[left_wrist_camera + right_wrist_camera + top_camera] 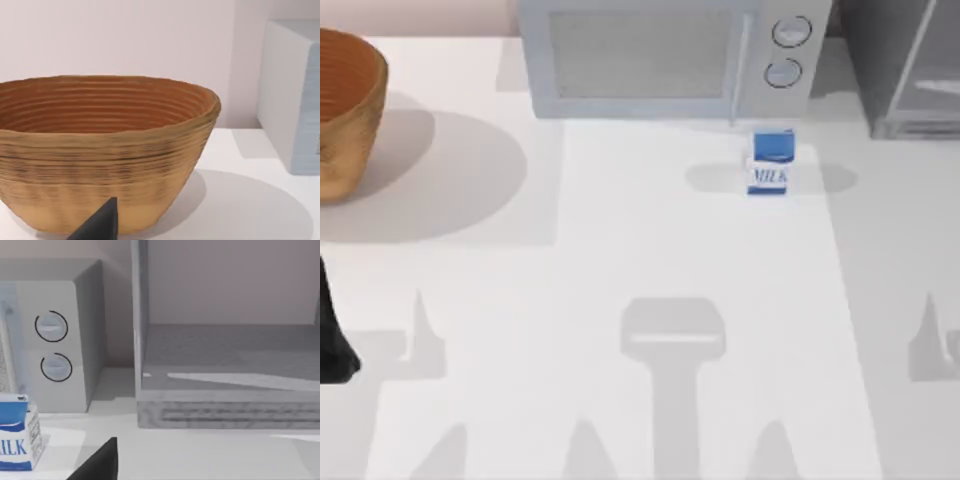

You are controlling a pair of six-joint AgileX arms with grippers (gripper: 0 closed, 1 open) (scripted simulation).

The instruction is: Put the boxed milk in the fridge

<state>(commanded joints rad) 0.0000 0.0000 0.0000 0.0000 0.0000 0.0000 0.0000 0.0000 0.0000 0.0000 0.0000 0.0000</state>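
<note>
In front of the microwave, top view: boxed milk upright on the white table, just below the two knobs, untouched. Fridge right of the microwave, close beside it. Woven basket well left of the microwave. Dark piece of the left arm at the table's left edge, far from the milk.

Left wrist view: basket up close, microwave side wall beyond it, dark tip of left gripper low before the basket; claw state cannot tell.

Right wrist view: milk standing before the microwave, fridge next to the microwave, dark tip of right gripper nearer than both, apart from the carton; claw state cannot tell.
</note>
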